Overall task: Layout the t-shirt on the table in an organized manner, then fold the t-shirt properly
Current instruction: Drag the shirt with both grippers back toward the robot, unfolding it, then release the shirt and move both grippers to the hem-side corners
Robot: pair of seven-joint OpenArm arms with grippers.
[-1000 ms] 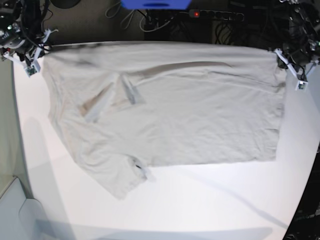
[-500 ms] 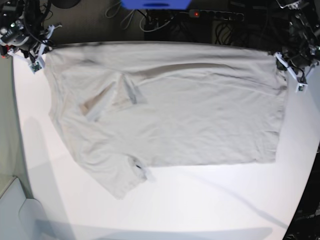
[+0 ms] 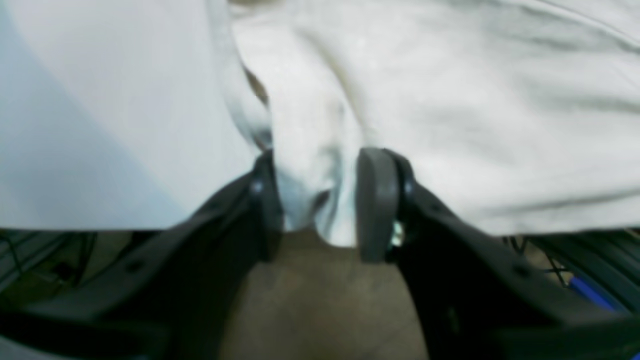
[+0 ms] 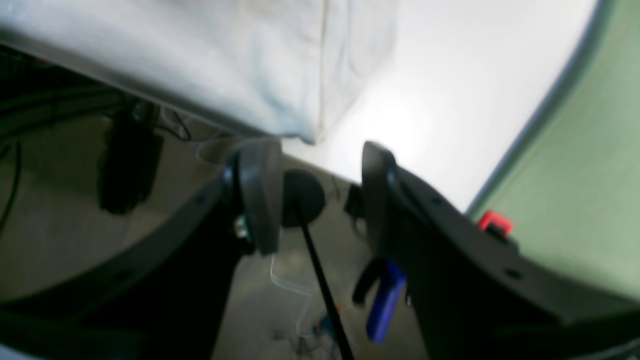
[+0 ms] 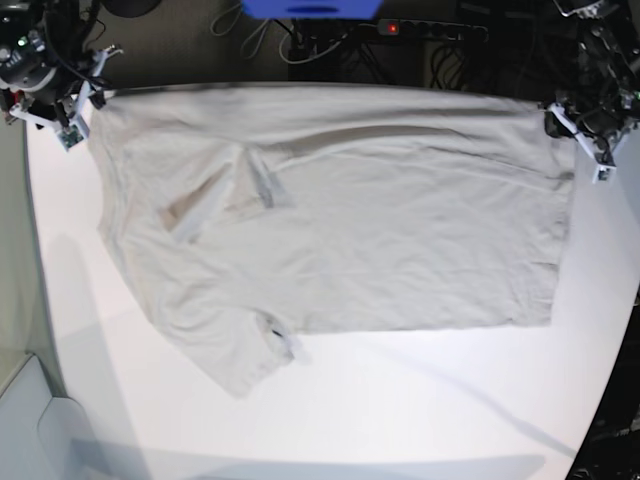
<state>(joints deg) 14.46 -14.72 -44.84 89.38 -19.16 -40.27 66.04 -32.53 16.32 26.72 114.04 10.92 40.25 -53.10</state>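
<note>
Left wrist: your left gripper [image 3: 320,205] has its jaws parted, a bunched t-shirt [image 3: 450,100] corner between them (grip unclear). Right wrist: your right gripper [image 4: 315,195] is open, cloth corner just beyond it. Base: shirt lies spread flat across the table [image 5: 400,400], collar towards the right-arm side.

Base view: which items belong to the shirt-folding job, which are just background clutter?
Job:
- t-shirt, spread across the far half
- table, white top under it
- left pincer, at the shirt's corner
- right pincer, open beside the opposite corner

Background:
- power strip with a red light
- blue object past the far edge
- cables on the floor
</note>
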